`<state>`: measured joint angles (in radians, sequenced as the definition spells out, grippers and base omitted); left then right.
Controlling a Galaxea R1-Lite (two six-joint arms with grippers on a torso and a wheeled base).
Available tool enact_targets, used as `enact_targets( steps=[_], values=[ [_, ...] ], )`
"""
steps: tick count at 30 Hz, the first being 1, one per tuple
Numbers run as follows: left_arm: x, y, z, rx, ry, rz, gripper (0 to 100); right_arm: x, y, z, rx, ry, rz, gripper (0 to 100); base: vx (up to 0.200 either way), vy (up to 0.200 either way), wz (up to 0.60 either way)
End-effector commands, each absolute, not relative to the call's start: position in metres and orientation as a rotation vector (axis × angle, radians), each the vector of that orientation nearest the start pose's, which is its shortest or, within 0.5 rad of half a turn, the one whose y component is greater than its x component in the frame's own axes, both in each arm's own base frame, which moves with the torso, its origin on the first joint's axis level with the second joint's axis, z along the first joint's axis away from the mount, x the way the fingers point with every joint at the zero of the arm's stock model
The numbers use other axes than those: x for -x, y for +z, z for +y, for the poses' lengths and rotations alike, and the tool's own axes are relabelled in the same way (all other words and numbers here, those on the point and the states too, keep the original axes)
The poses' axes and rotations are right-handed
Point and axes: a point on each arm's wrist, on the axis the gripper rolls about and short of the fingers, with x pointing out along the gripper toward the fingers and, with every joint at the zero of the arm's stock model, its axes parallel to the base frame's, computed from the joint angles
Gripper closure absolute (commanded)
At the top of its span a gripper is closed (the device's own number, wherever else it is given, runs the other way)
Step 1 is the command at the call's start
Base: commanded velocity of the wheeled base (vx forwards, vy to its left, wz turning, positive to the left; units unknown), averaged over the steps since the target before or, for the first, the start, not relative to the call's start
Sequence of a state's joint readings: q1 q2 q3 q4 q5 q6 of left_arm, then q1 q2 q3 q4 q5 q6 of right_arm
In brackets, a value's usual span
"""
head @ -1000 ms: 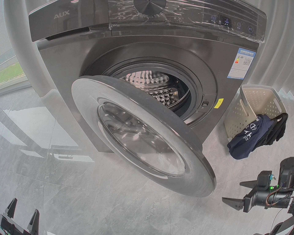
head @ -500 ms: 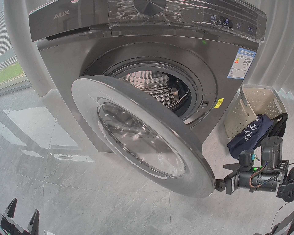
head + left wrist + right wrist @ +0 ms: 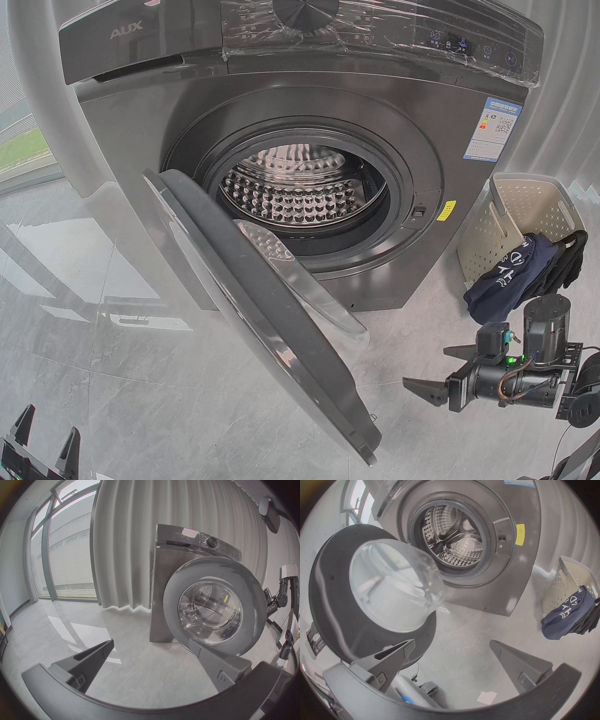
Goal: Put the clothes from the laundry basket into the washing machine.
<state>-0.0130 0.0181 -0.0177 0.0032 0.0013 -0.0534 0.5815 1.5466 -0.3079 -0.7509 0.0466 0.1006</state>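
We are seeing the washing machine door (image 3: 269, 312) swinging wider than before, our released right end effector (image 3: 425, 365) now clear of it. Clothes (image 3: 503, 278) are hanging over the laundry basket (image 3: 531, 181) rim. The left wrist view is showing our left end effector (image 3: 150, 644) spread, empty.

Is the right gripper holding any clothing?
No, the right gripper is open and empty; the clothes hang over the laundry basket rim.

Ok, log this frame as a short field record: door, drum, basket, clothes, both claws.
washing machine door: wide open
drum: bare metal showing through the opening
laundry basket: on the floor, right of the machine
clothes: navy garment and black garment hanging over the basket's front rim
right claw: open, empty, low between door and basket
left claw: open, empty, low at the robot's left
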Motion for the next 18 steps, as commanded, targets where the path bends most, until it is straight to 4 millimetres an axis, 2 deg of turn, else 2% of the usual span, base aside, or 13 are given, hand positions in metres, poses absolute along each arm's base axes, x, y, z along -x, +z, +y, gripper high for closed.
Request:
enact_targets(
  steps=[1,4,8,10,18],
  values=[
    [0.022,0.076,0.0,0.054,-0.012,0.011,0,-0.2,0.108,0.128,0.015,0.536,0.494,0,0.0,0.0,0.0],
    [0.022,0.076,0.0,0.054,-0.01,0.011,0,-0.213,0.105,0.14,-0.024,0.53,0.484,0,0.0,0.0,0.0],
    [0.022,0.076,0.0,0.054,-0.012,0.011,0,-0.219,0.1,0.15,-0.02,0.546,0.494,0,-0.2,0.0,0.0],
    [0.022,0.076,0.0,0.054,-0.012,0.01,0,-0.216,0.099,0.157,-0.014,0.575,0.5,0,-0.2,0.0,0.0],
    [0.022,0.076,0.0,0.054,-0.012,0.011,0,-0.191,0.098,0.187,0.019,0.718,0.509,0,0.0,0.0,0.0]
  ],
)
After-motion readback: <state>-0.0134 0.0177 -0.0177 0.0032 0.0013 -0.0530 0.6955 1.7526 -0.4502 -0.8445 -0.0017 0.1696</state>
